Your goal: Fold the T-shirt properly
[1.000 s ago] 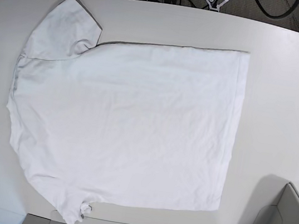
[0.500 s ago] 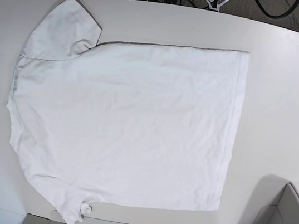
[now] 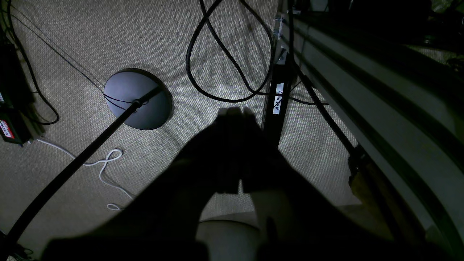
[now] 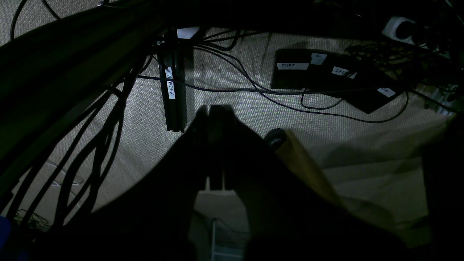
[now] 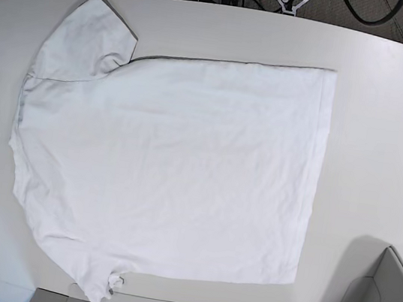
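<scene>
so we are seeing the t-shirt (image 5: 168,169) lying flat, unfolded, on the worktop (image 5: 386,133); left claw (image 3: 235,112) and right claw (image 4: 212,108) are hanging closed, empty.

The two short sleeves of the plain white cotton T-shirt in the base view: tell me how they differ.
On the white T-shirt, the far sleeve lies spread flat and wide, its whole outline showing. The near sleeve is bunched and wrinkled at its tip, reaching the near edge of the smooth white tabletop. They point opposite ways, toward the view's top and bottom.
</scene>
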{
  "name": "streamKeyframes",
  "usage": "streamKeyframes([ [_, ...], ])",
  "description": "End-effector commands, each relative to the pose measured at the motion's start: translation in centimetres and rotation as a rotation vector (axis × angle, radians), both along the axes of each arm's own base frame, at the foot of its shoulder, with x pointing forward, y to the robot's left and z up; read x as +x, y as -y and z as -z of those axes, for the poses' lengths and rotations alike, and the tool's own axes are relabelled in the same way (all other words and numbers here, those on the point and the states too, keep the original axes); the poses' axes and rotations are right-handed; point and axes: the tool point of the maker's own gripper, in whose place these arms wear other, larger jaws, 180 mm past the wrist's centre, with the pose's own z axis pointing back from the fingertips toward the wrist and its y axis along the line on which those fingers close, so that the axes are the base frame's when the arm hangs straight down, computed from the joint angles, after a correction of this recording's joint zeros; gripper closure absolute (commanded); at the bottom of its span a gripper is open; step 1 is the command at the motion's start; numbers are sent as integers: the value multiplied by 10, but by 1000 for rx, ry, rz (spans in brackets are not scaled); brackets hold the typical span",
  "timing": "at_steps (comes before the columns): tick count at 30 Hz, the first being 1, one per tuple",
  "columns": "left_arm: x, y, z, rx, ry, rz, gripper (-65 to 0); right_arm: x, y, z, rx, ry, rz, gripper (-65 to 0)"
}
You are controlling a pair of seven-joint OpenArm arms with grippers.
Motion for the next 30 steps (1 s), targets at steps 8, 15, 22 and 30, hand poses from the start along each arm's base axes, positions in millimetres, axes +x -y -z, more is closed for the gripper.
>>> streamKeyframes([
  [8,3,5,0,-2,8,6,-2,4,1,0,-2,5,2,-2],
  [15,2,1,0,4,6,6,-2,4,1,0,-2,5,2,-2],
  [22,3,1,0,5,8,4,-2,4,1,0,-1,7,-1,-1],
  [30,12,3,0,0,14,-8,-2,8,35,-2,-52,11,-8,-1],
])
